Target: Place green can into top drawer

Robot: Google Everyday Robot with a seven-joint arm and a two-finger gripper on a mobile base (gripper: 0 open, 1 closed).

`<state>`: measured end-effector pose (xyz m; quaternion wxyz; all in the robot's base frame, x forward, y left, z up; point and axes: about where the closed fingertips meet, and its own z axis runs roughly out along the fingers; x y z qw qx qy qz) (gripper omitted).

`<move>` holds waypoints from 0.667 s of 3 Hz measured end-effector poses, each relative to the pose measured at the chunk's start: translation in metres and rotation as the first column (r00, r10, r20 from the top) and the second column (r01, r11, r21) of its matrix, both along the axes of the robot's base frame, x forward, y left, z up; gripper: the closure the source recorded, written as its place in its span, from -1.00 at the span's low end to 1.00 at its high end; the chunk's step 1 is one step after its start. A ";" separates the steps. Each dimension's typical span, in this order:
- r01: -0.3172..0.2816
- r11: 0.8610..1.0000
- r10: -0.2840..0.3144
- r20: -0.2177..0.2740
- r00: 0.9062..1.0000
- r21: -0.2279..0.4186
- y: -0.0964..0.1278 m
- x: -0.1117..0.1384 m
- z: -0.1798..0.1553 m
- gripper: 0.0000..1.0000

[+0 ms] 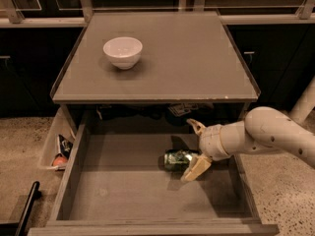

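Grey plank top drawer (pixel 123 191) holds shiny green can (pixel 177 159) lying beside gripper (pixel 188 150), fingers (pixel 197 166) spread wide.

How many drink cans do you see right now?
1. The shiny dark-green drink can lies on its side in the grey wooden drawer, beside the open gripper reaching into it. Others may be hidden.

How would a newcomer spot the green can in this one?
Find the open grey top drawer under the cabinet top. On its floor, right of centre, lies the green can on its side, at the open claw reaching in from the right. It is shiny dark green, unlike the white bowl above.
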<state>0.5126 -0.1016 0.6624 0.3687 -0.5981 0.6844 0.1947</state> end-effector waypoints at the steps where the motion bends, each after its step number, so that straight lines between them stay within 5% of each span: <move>1: -0.030 0.999 0.031 0.057 0.998 -0.017 0.001 -0.004 0.031 -1.00; 2: -0.059 0.996 0.067 0.129 0.989 -0.061 -0.001 -0.006 0.070 -1.00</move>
